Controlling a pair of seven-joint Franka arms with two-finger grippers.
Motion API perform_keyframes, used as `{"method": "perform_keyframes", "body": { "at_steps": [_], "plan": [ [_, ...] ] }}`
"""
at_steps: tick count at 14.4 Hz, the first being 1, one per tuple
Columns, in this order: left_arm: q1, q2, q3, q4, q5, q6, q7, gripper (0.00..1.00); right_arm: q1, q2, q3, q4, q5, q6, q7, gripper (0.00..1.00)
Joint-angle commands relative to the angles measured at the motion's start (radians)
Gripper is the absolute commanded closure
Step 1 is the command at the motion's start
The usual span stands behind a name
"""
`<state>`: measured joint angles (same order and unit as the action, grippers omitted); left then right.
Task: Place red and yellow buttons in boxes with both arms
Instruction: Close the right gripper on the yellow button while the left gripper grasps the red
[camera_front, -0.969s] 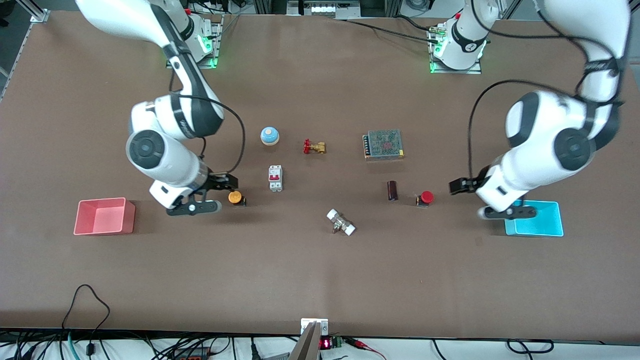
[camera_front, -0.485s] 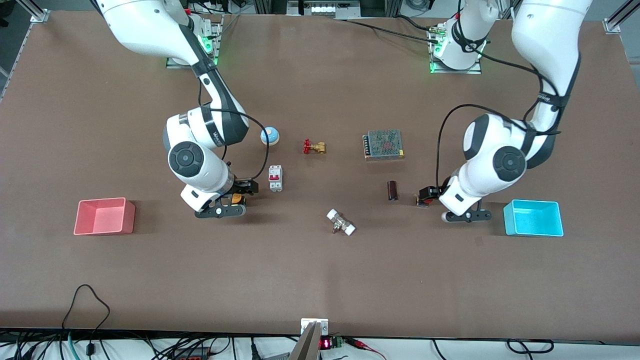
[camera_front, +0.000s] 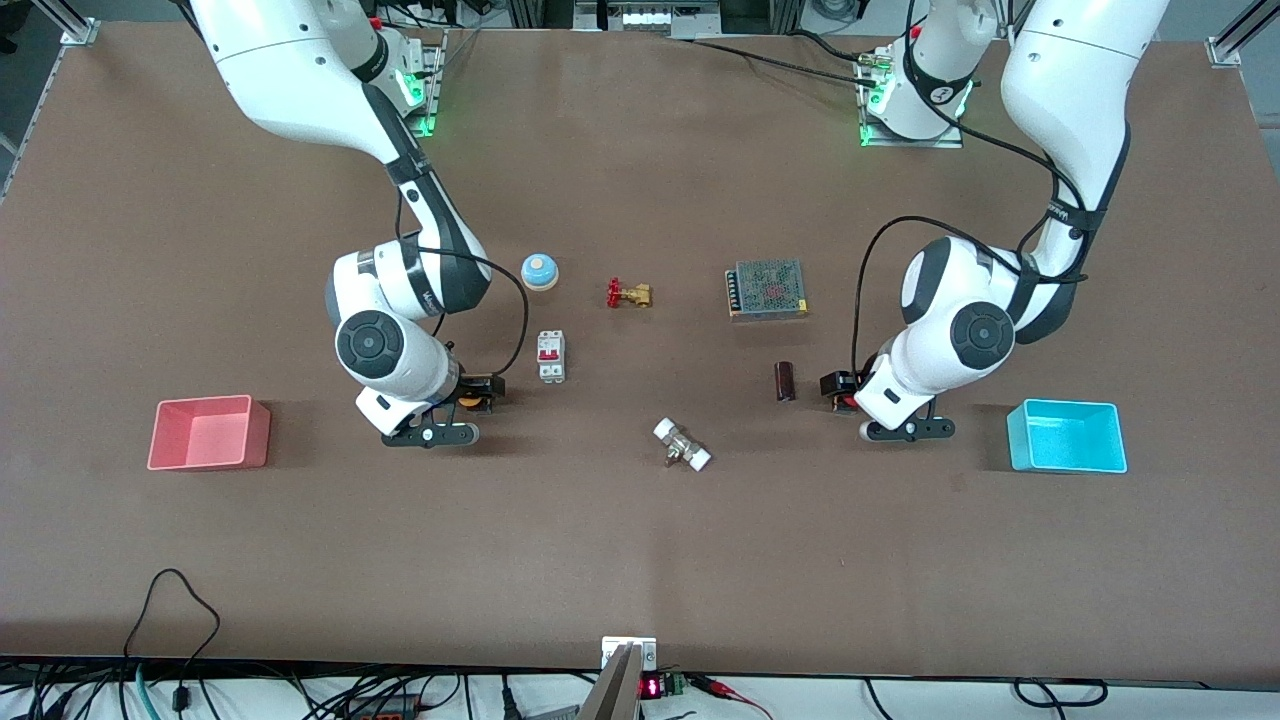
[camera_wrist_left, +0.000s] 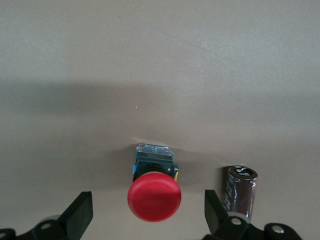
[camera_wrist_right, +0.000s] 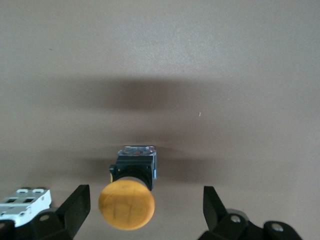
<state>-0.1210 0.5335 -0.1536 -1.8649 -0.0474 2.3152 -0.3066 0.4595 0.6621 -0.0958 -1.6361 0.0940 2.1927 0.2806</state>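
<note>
The orange-yellow button (camera_front: 468, 401) stands on the table beside the white circuit breaker. In the right wrist view the button (camera_wrist_right: 126, 205) sits between the open fingers (camera_wrist_right: 77, 207), apart from both. My right gripper (camera_front: 478, 392) is low over it. The red button (camera_front: 848, 402) stands next to the dark capacitor. In the left wrist view it (camera_wrist_left: 154, 199) sits between the open fingers (camera_wrist_left: 212, 215), untouched. My left gripper (camera_front: 838, 388) is low over it. The pink-red box (camera_front: 205, 458) is at the right arm's end and the cyan box (camera_front: 1068, 462) at the left arm's end.
A circuit breaker (camera_front: 550, 356), a blue-and-white dome (camera_front: 539, 271), a brass valve (camera_front: 629, 294), a power supply (camera_front: 767, 289), a dark capacitor (camera_front: 786, 381) and a white fitting (camera_front: 682, 445) lie in the middle of the table.
My left gripper has moved from beside the cyan box to the red button. My right gripper has come in over the yellow button. Both buttons have stayed in place.
</note>
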Motion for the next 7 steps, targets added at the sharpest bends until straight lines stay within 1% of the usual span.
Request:
{"method": "perform_keyframes", "body": {
  "at_steps": [1, 4, 7],
  "plan": [
    [-0.009, -0.001, 0.005, -0.002, -0.015, 0.006, -0.009, 0.13, 0.002, 0.011, 0.004, 0.016, 0.009, 0.001, 0.017, 0.0],
    [-0.009, -0.001, 0.005, -0.002, -0.015, 0.004, -0.031, 0.32, 0.004, 0.019, 0.004, 0.018, 0.009, 0.001, 0.017, 0.0],
    [-0.017, -0.003, 0.005, -0.002, -0.015, 0.004, -0.048, 0.44, 0.001, 0.022, 0.004, 0.018, 0.009, 0.002, 0.015, 0.0]
  ]
}}
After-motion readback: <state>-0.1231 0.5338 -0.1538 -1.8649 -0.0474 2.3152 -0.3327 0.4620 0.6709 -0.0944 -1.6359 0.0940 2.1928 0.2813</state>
